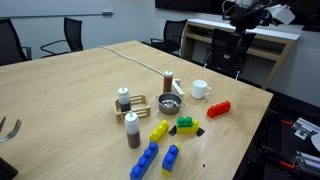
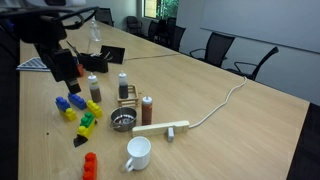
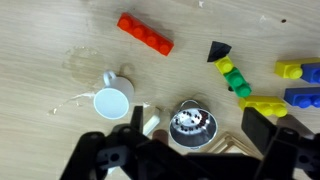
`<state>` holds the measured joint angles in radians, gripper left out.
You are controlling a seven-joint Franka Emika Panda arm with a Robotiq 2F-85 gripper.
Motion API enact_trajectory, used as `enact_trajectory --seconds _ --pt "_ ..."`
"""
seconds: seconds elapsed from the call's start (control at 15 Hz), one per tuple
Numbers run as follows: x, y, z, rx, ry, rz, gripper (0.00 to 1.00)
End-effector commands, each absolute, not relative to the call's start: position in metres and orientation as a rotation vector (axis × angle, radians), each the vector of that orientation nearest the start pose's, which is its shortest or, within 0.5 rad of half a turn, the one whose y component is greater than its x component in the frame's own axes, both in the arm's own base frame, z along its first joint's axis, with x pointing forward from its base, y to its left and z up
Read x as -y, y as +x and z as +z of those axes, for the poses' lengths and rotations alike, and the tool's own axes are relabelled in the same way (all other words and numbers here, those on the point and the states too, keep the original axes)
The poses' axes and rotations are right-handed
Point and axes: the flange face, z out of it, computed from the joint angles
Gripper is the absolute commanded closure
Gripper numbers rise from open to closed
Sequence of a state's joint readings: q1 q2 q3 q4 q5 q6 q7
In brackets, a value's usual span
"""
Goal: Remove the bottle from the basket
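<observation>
The bottle (image 1: pixel 123 99), dark-bodied with a pale grey cap, stands upright in the wooden basket (image 1: pixel 139 104) near the middle of the table; both exterior views show the bottle (image 2: pixel 123 85) and the basket (image 2: pixel 131 98). My gripper (image 2: pixel 65 68) hangs high above the table, off to the side of the basket. In the wrist view the gripper (image 3: pixel 200 128) is open and empty, its fingers framing the strainer bowl (image 3: pixel 190 125). A corner of the basket (image 3: pixel 232 146) shows at the bottom edge. The bottle is hidden in the wrist view.
A brown bottle with a long white top (image 1: pixel 131 131) and a brown white-capped bottle (image 1: pixel 168 82) flank the basket. A strainer bowl (image 1: pixel 170 103), white cup (image 1: pixel 200 89), red brick (image 1: pixel 218 109), yellow, green and blue blocks (image 1: pixel 160 130), and a white power strip with a cable (image 2: pixel 165 128) lie nearby.
</observation>
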<state>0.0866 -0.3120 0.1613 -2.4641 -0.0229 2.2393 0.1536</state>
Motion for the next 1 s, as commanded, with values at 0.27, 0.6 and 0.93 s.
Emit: enact_trajectory --seconds 0.27,0.6,0.93 --pt "-0.204 0.524 0.36 0.503 -3.161 -0.094 0.0" --pt "-0.22 0.564 0.347 0.529 -3.134 -0.143 0.0" --pt "-0.229 0.584 0.342 0.552 -3.116 -0.155 0.0"
